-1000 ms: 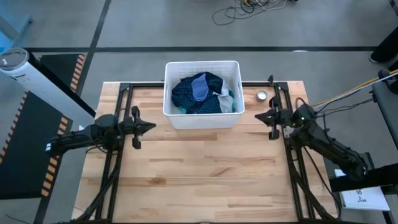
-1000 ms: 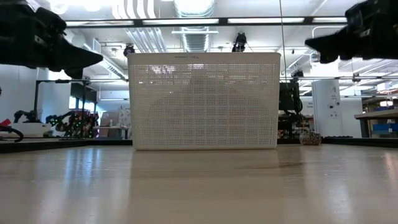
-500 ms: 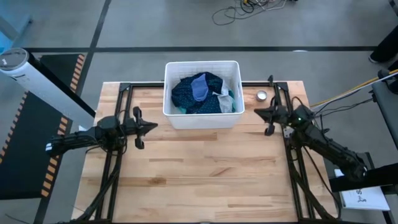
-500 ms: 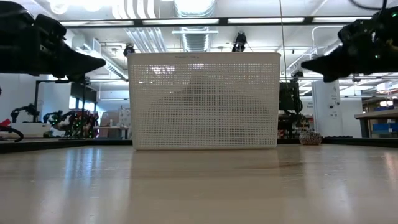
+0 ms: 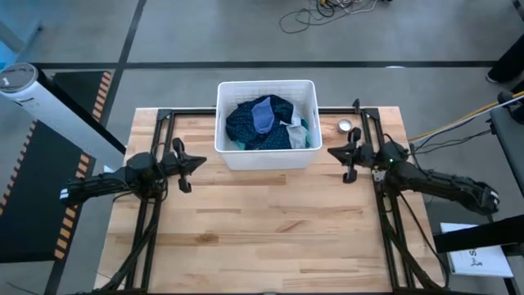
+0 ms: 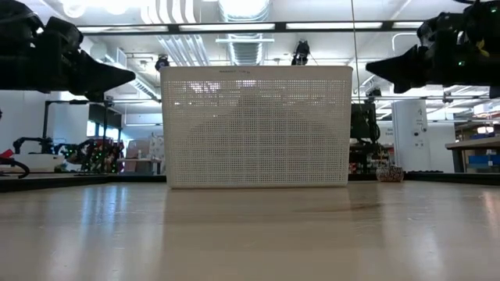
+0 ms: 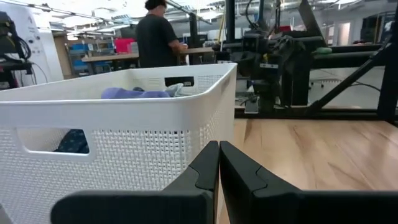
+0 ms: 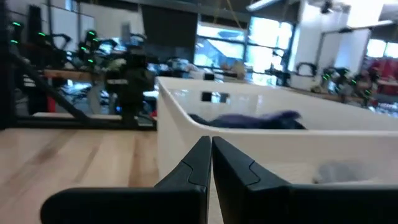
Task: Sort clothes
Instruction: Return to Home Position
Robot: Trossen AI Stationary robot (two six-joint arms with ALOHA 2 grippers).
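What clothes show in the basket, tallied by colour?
Navy patterned piece: 1
Blue-purple sock: 1
Grey piece: 1
Teal piece: 1
Total: 4 showing in the basket from above; more may lie hidden beneath.

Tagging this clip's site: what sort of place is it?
Probably a robotics lab: other arm rigs behind the table, exposed ceiling ducts, loose cables on the bare floor.
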